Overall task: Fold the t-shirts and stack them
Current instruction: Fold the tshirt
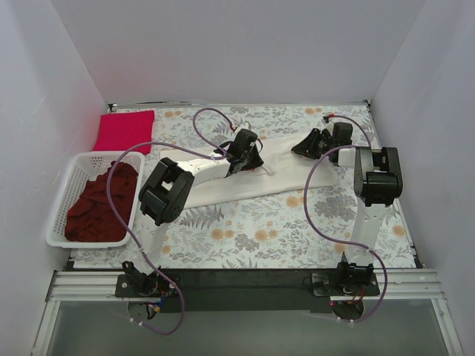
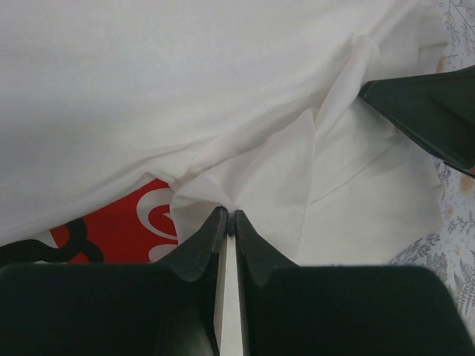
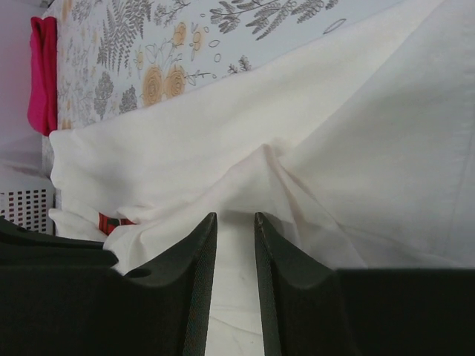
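No legible text: red print (image 2: 119,233) on cream shirt (image 1: 223,189) shows only white curls and black scroll, rest hidden under fold. Cream shirt lies diag across table centre on floral cloth (image 1: 260,230). Your L gripper (image 2: 228,216) clenched on bunched fold just above print. Your R gripper (image 3: 234,219): jaws nearly together, ridge of same shirt btwn, not pinched. Pink shirt (image 1: 124,130) folded flat, far-left corner. Maroon shirt (image 1: 100,204) heaped in basket (image 1: 58,215), left edge. L arm (image 1: 165,194) blocks top view of cream shirt's left part.
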### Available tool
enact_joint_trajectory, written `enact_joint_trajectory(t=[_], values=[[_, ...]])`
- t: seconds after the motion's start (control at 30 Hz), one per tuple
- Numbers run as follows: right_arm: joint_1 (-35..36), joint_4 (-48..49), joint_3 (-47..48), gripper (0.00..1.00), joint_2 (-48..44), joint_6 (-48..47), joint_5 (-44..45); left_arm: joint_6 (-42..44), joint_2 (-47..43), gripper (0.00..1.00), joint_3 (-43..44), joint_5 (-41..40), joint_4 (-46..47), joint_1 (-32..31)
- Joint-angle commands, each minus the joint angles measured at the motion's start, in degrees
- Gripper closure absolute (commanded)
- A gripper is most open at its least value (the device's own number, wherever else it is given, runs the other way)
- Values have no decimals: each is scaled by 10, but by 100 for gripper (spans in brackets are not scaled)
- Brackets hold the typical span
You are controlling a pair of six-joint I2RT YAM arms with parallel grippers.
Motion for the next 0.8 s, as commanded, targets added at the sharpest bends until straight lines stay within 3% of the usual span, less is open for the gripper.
enact_joint_trajectory(t=[0.0,0.5,0.77], values=[[-12,13,19,67,23,7,21,-5,-10,95,-3,-32,10,9],[-47,11,0,67,30,12,42,-58,-1,98,-31,-27,19,32],[-45,11,5,66,-26,13,-12,-41,-11,78,-24,20,36,31]])
